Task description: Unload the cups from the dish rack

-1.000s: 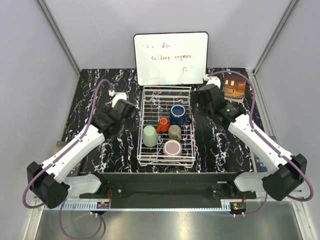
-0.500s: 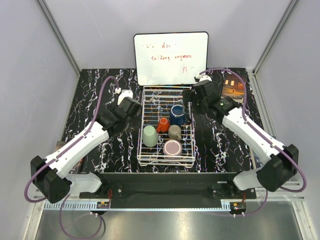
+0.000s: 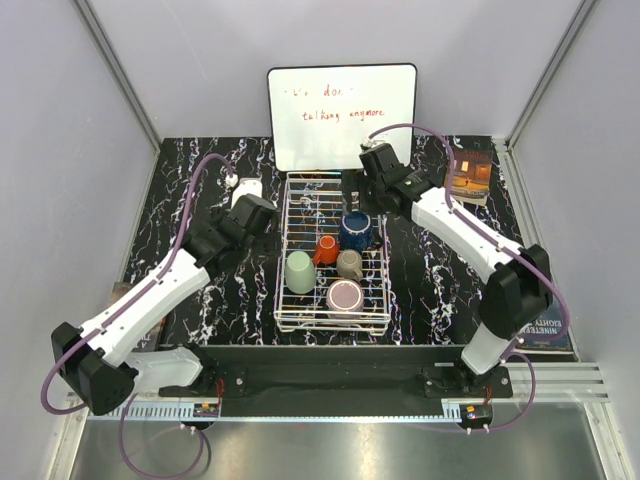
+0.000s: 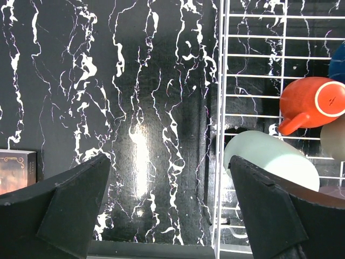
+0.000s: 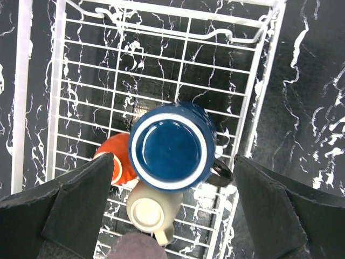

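Nothing is unloaded yet; all five cups sit in the dish rack (image 3: 283, 250): mint green cup (image 3: 300, 271), orange-red cup (image 3: 326, 250), pink-lilac cup (image 3: 345, 296), taupe cup (image 3: 349, 264), dark blue cup (image 3: 356, 229). The left claw (image 4: 167, 162) is spread wide and empty over the table (image 4: 135, 81) just beside the rack's left wall; the right claw (image 5: 173, 157) is spread wide and empty, hovering above the dark blue cup.

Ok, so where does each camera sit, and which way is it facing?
Top external: above and behind the arms, looking down and forward over the white wire dish rack; both arms show.
Left wrist: on the left pincer, facing down at the black marble table beside the rack; both open fingers show.
Right wrist: on the right pincer, facing straight down on the dark blue mug; both fingers show.
Shared: both wrist views hold the small orange-red mug.
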Available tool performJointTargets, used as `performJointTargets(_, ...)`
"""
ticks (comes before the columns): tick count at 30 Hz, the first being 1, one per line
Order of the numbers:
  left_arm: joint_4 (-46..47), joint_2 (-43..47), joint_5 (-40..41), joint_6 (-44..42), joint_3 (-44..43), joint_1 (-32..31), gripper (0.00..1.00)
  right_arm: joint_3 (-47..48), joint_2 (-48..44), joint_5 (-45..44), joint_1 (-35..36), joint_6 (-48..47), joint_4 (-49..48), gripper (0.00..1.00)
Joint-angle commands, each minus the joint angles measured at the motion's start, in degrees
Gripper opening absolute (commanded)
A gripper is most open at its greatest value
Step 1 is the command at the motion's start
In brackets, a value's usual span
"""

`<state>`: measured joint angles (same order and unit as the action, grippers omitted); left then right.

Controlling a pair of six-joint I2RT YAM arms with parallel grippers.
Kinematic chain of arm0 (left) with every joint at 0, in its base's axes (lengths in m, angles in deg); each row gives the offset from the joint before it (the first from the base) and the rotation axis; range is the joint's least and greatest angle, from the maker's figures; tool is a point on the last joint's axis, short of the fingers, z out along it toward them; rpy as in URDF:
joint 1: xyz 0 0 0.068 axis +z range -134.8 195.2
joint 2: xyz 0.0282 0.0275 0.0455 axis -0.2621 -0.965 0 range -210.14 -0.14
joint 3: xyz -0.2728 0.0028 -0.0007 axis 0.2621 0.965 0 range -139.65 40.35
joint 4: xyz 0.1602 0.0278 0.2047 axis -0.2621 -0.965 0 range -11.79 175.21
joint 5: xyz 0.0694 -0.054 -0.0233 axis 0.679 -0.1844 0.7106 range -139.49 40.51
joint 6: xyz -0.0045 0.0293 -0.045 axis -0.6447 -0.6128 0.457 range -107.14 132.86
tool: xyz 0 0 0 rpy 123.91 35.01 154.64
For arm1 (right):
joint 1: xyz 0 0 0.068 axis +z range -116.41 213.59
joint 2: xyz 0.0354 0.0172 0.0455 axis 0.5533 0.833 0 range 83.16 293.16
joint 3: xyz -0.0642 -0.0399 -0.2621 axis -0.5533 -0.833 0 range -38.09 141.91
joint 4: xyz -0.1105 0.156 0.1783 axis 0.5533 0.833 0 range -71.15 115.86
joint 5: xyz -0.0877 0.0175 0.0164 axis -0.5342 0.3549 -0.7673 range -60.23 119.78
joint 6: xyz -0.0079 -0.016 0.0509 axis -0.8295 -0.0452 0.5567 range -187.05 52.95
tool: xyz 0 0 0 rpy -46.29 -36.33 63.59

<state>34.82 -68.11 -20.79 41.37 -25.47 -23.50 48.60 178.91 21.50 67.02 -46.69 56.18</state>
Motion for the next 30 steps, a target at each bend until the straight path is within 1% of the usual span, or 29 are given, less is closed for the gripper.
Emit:
performJointTargets(1, 1.96, 2.13, -0.94, -1.18, 0.87, -0.15, 0.99, 3.57, 2.69, 1.50, 0.58, -0.32, 0.91, 1.00)
performJointTargets(6, 1.96, 2.57, -0.76, -1.00, 1.57, -0.15, 0.99, 3.92, 4.80, 3.00, 0.76, -0.23, 1.18, 1.00)
performJointTargets(30, 2.32, 1.08, -1.46, 0.58, 3.33, -0.15, 0.99, 5.41, 13.85, 3.97, 1.29, -0.06, 2.84, 1.00)
